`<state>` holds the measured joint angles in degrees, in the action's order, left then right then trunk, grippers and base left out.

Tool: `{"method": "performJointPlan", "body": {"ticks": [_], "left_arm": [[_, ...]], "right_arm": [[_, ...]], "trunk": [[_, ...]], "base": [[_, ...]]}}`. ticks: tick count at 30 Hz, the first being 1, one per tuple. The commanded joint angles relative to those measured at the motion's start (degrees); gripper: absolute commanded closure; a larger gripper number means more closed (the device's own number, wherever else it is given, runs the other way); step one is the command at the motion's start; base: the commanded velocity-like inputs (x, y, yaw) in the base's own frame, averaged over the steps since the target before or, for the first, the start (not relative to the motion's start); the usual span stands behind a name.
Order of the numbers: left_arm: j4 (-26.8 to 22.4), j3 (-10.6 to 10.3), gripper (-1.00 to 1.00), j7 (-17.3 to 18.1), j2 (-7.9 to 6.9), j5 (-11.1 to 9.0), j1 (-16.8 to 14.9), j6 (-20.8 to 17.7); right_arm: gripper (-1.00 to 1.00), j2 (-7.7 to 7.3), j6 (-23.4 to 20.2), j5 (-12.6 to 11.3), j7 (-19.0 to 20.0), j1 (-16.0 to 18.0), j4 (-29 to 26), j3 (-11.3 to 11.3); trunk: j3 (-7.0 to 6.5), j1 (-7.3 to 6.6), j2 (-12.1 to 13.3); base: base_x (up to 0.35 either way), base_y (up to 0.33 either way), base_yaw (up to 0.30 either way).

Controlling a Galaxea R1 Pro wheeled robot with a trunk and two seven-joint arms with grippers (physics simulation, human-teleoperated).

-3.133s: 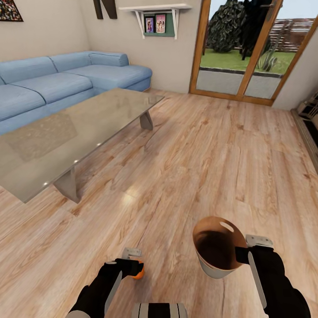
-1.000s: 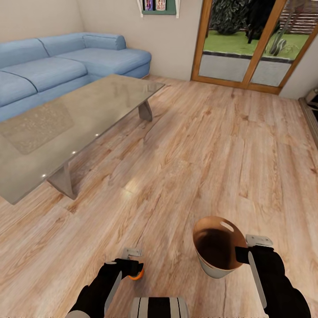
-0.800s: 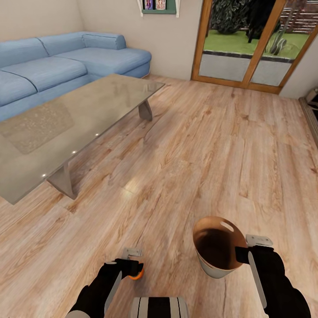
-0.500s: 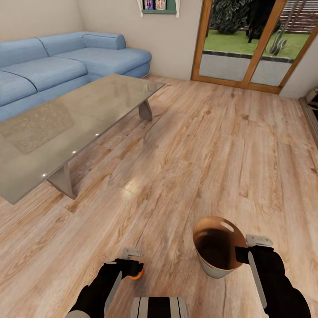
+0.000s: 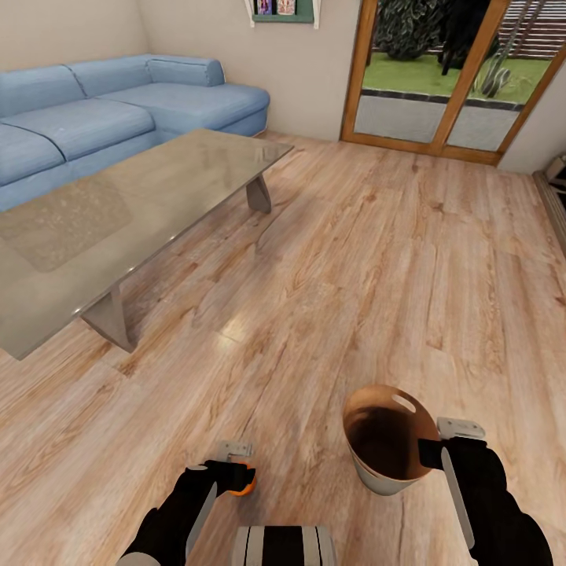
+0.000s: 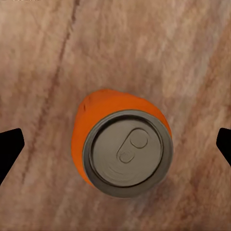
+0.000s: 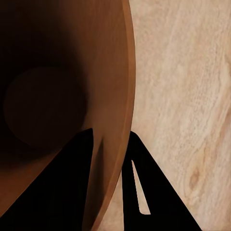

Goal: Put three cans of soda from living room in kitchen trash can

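Note:
My left gripper (image 5: 236, 474) is low at the left of the head view, open around a bright orange can of soda (image 5: 247, 488) that stands on the plank floor. In the left wrist view the can (image 6: 122, 149) shows its silvery grey top between the two black fingertips (image 6: 9, 149). My right gripper (image 5: 431, 453) is shut on the rim of the tash can (image 5: 377, 481), a pale grey bucket with a copper-brown inside. In the right wrist view its fingers (image 7: 72, 192) straddle the bin's wall (image 7: 113, 72). The bin's bottom is dark. The other two cans are out of view.
A low glass table (image 5: 118, 220) stands ahead to the left, with the blue corner sofa (image 5: 118, 110) behind it. Wood-framed glass doors (image 5: 440, 79) are at the far right. Light wood floor (image 5: 354, 275) stretches between me and the doors.
The whole picture has shifted: the camera has tilted down and the table has slid slightly left and up. Both grippers and the tash can keep their places.

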<state>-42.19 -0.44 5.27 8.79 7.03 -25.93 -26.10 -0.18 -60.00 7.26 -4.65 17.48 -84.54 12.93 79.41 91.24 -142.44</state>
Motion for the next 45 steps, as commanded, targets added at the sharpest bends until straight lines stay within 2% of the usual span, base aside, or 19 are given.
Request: {"method": "performJointPlan", "body": {"ticks": [1, 3, 8, 17, 23, 38, 45], "left_arm": [[0.00, 0.00, -1.00, 0.00, 0.00, 0.00, 0.00, 0.00], [0.00, 0.00, -1.00, 0.00, 0.00, 0.00, 0.00, 0.00], [0.05, 0.00, -1.00, 0.00, 0.00, 0.00, 0.00, 0.00], [0.02, 0.00, -1.00, 0.00, 0.00, 0.00, 0.00, 0.00], [0.06, 0.00, -1.00, 0.00, 0.00, 0.00, 0.00, 0.00], [0.07, 0.00, -1.00, 0.00, 0.00, 0.08, 0.00, 0.00], [0.08, 0.00, -1.00, 0.00, 0.00, 0.09, 0.00, 0.03]], "right_arm": [[1.00, 0.00, 0.00, -0.23, 0.08, 0.01, -0.01, -0.02], [1.00, 0.00, 0.00, -0.23, 0.08, 0.01, -0.01, -0.02], [1.00, 0.04, 0.00, -0.23, 0.08, 0.01, -0.01, -0.01], [1.00, 0.07, 0.00, -0.23, 0.08, 0.01, -0.01, -0.04], [1.00, 0.01, 0.00, -0.23, 0.08, 0.01, -0.01, -0.02], [1.00, 0.01, 0.00, -0.23, 0.08, 0.01, -0.95, -0.06], [1.00, 0.02, 0.00, -0.18, 0.08, 0.01, -3.15, -0.01]], "trunk": [[0.00, 0.00, 0.00], [0.00, 0.00, 0.00], [1.02, 0.51, -0.84], [1.02, 0.51, -0.84], [2.35, 0.67, -0.92], [2.35, 0.67, -0.92], [2.35, 0.67, -0.92]], "base": [[0.000, 0.000, 0.000], [0.000, 0.000, 0.000], [0.000, 0.000, 0.000], [0.000, 0.000, 0.000], [0.000, 0.000, 0.000], [0.000, 0.000, 0.000], [0.000, 0.000, 0.000]]}}
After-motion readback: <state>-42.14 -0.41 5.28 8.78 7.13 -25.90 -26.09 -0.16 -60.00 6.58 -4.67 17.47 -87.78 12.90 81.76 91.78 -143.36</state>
